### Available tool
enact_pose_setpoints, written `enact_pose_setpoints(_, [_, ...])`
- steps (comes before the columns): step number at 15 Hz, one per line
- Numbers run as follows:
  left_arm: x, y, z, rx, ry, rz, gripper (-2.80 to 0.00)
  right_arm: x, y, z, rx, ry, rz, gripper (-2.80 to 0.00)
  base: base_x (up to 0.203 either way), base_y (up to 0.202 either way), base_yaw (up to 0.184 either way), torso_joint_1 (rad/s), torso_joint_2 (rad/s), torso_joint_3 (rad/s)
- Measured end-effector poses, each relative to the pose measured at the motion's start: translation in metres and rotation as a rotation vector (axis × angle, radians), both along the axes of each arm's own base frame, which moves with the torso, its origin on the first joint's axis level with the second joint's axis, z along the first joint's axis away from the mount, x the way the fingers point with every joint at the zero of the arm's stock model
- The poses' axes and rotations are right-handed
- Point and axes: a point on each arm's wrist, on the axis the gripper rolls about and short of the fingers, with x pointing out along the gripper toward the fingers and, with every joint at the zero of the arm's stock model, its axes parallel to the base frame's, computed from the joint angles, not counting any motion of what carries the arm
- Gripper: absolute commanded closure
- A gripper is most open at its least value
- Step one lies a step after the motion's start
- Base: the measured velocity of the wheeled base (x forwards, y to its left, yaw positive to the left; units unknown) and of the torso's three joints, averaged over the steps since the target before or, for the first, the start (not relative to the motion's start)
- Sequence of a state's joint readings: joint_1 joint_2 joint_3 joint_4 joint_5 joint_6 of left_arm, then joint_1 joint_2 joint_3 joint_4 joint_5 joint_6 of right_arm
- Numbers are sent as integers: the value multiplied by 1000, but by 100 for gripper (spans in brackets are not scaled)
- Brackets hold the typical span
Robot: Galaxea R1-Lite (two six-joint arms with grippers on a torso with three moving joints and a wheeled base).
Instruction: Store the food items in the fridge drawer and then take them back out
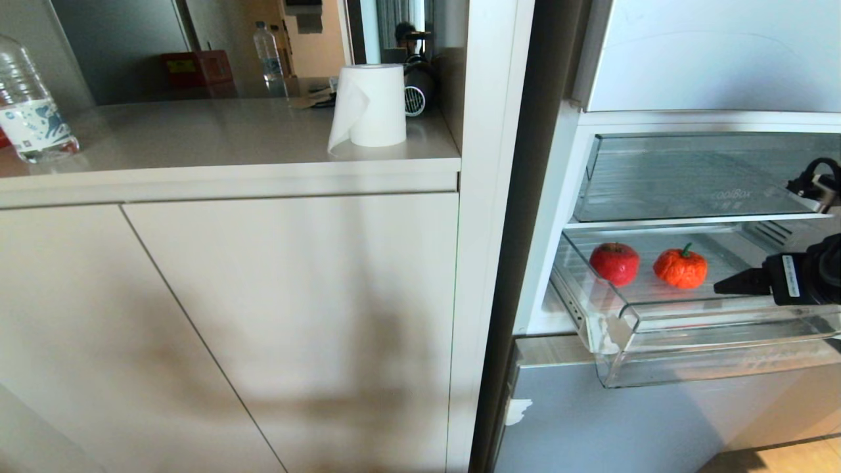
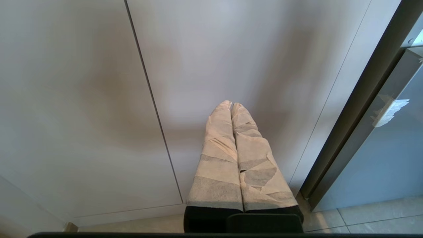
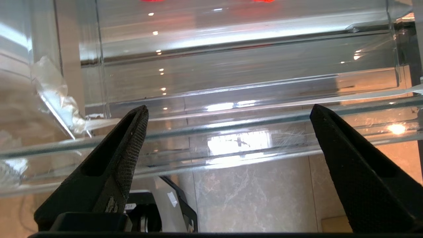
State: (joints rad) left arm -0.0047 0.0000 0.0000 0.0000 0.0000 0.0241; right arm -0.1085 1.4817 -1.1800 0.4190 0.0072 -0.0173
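Note:
The fridge drawer is pulled out of the open fridge, with two food items on its ribbed floor. They are a red apple and, to its right, an orange-red ribbed fruit with a green stem. My right gripper comes in from the right edge at drawer height, just right of the orange-red fruit and apart from it. In the right wrist view this gripper is open and empty, its black fingertips in front of the drawer's clear front lip. My left gripper, with taped fingers, is shut and faces the cabinet doors.
A clear bin printed "coolBox" sits directly above the drawer. A silver-blue door panel lies below it. Left of the fridge stands a white cabinet, with a paper roll and a water bottle on its counter.

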Motion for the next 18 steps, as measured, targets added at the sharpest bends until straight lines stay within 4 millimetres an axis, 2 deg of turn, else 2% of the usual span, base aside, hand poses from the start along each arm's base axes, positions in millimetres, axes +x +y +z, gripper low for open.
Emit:
enact_pose_setpoints(4, [0,0,0,0,0,0,0,6,-3,-5,-3,8,-6,-280,0,0,0,0,0,0])
enact_pose_setpoints(10, [0,0,0,0,0,0,0,-14,-5,-2,0,-1,6,-280,0,0,0,0,0,0])
enact_pose_setpoints(14, [0,0,0,0,0,0,0,2,-7,0,4,-7,3,-280,0,0,0,0,0,0])
enact_pose_setpoints(18, [0,0,0,0,0,0,0,26,-11,-10,-3,-29,-1,-280,0,0,0,0,0,0])
